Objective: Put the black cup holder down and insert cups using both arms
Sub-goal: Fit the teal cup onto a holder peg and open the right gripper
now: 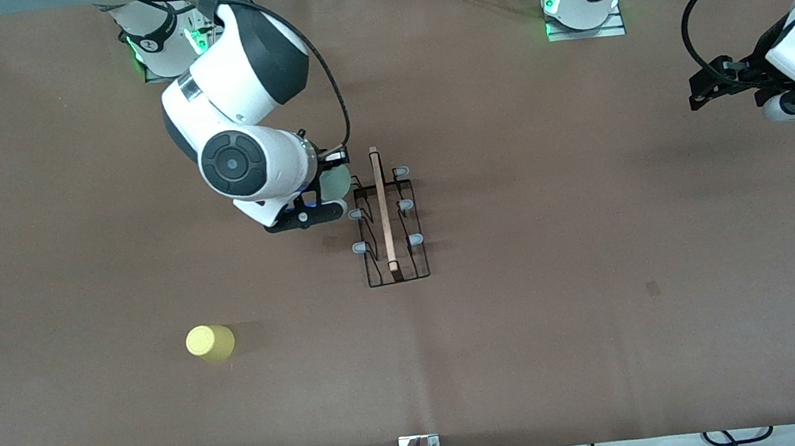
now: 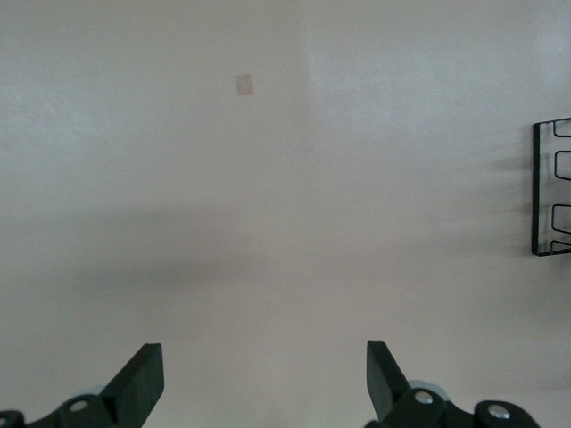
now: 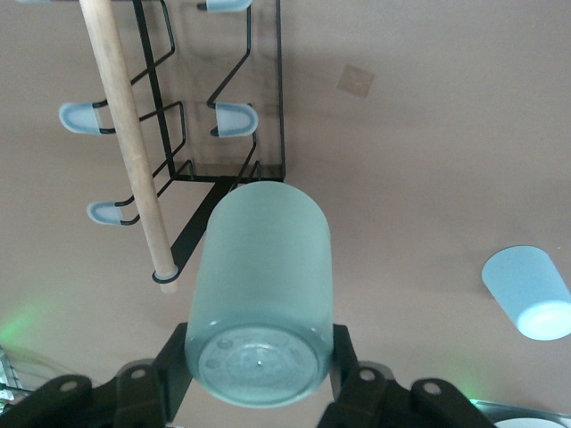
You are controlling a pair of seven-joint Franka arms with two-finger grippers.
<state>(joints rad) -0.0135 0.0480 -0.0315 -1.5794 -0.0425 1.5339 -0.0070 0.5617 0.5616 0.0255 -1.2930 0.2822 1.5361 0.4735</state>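
We see the thin black wire cup holder with its light wooden rod handle point(image 1: 390, 222) standing near the table's middle, rod running from the robots' edge toward the camera's edge. Our right gripper point(image 3: 259, 370) is clamped on a pale green plastic tumbler point(image 3: 260, 294), hanging just beside the holder's end nearest the robots' edge, on the right arm's side. The tumbler's long axis points toward the nearest pale grey-blue tipped peg point(image 3: 234, 119). A yellow tumbler point(image 1: 210, 342) lies toward the camera's edge; a light blue tumbler point(image 3: 528, 292) lies apart on the table. Our left gripper point(image 2: 265, 379), fingers spread and empty, waits over the left arm's end.
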